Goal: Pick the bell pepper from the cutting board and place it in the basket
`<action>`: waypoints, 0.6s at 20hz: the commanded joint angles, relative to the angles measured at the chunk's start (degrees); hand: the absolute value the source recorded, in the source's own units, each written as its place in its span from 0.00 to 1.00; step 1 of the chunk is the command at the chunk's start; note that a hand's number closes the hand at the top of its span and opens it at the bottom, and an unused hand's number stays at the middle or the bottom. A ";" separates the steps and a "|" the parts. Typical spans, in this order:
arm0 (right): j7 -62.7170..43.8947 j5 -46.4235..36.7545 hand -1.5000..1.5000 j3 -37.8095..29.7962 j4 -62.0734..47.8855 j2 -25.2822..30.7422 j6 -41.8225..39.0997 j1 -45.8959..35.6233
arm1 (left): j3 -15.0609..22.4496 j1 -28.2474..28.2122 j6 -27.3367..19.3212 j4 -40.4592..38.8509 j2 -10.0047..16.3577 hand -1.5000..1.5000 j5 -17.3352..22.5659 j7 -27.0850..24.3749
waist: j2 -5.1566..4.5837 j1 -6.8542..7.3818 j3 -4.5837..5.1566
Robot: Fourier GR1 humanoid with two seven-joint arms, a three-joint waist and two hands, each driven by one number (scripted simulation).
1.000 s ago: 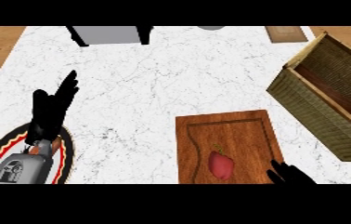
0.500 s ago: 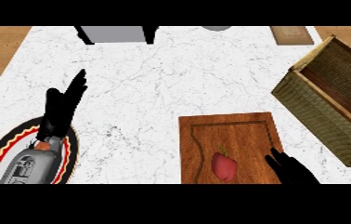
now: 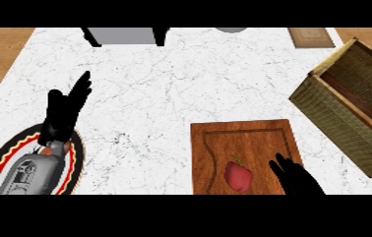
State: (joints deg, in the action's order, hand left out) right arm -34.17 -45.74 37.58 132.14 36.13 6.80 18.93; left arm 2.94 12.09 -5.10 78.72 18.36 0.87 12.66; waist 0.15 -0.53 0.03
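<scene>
Though partly cut off, right hand (image 3: 299, 181) fingers (image 3: 282, 166) seemingly straight, beside bell pepper (image 3: 238, 176).

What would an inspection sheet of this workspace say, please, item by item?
Surface: white marbled counter.
Job's things: red bell pepper lies on the wooden cutting board; wicker basket at the right, pepper not in it.
Clutter: red-and-yellow-rimmed plate at lower left; grey box, grey round object and brown block along the far edge.
Hands: left hand open, fingers up, by the plate; right hand open, over the board beside the pepper, not holding it.
Cables: nothing seen.
Surroundings: wooden surface beyond the counter's corners.
</scene>
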 commanded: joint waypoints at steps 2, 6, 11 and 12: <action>1.63 -9.38 0.00 5.19 -5.20 -5.14 2.34 -0.51 | -0.71 -0.57 -0.52 -0.45 -1.50 0.50 -1.45 -0.89 | -0.04 0.27 -0.04; 1.01 -7.09 0.00 1.21 -5.97 -7.15 -2.04 -4.29 | -1.94 1.51 1.41 -3.68 -2.32 0.50 -2.01 -3.52 | -0.15 0.30 -0.03; 3.95 -7.97 0.00 -0.24 -9.57 -9.04 -1.53 -4.20 | -1.30 0.18 0.34 1.90 -3.46 0.50 -4.37 0.70 | -0.10 0.38 -0.04; 3.18 -10.11 0.00 2.23 -11.20 -12.34 -0.60 -4.85 | -2.30 1.91 1.15 -2.89 -4.21 0.50 -3.65 -1.33 | -0.14 0.29 -0.03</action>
State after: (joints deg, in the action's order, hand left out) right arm -31.79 -53.74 38.96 123.75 27.28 5.79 14.92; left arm 1.22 12.88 -3.97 78.43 15.73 -1.78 12.83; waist 0.04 -0.20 0.00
